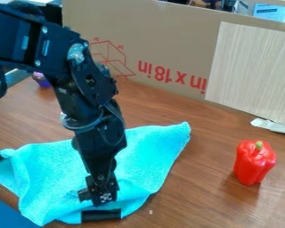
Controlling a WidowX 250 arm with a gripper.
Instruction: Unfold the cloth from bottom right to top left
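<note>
1. Starting at the near edge, a dark block (101,215) sits against the cloth (55,173) – what it belongs to, I can't tell. A blue surface (5,216) fills the near left corner.

2. Just beyond, here's the claw (101,202), pointing down at the cloth's rumpled near side! How far open it is, and whether it has hold of any fabric, I cannot tell. The placement makes sense, though: a raised, bunched layer there looks like the part to be opened out.

3. Across the middle, the cloth lies on the bench (192,187), creased at the left, smoother towards its far right corner. That spread looks like a fold partly undone; the next pull should go up and left, kept low so the lower layer doesn't drag along.

4. Out to the right stands a red pepper (255,162), well apart from the cloth – nicely out of the sweep.

5. Farther back, the black arm (88,89) comes in from upper left, so hauling that way means folding back towards itself. Behind, a cardboard panel (168,40) walls off the bench.
</note>
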